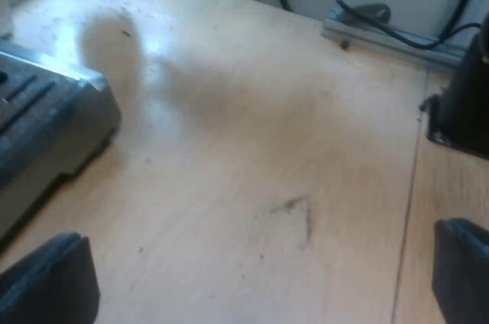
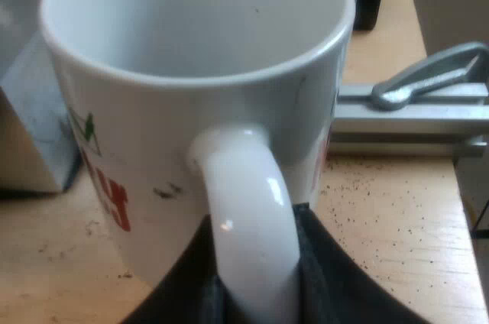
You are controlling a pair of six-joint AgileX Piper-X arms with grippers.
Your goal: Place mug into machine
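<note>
Right end effector [image 2: 254,263] around mug handle [image 2: 243,179]

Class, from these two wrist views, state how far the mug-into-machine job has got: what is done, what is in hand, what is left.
Done: the right gripper is shut on the handle of the mug. In hand: the mug, upright and empty, is at the wooden table; whether it is lifted is unclear. Left: setting it into the machine, whose base lies near the open left gripper.

The left gripper [image 1: 260,282] is angled downward, its fingers [image 1: 50,282] spread wide apart. The right gripper [image 2: 252,278] is closed on the handle of the mug [image 2: 191,110], one finger pressed to each side.
</note>
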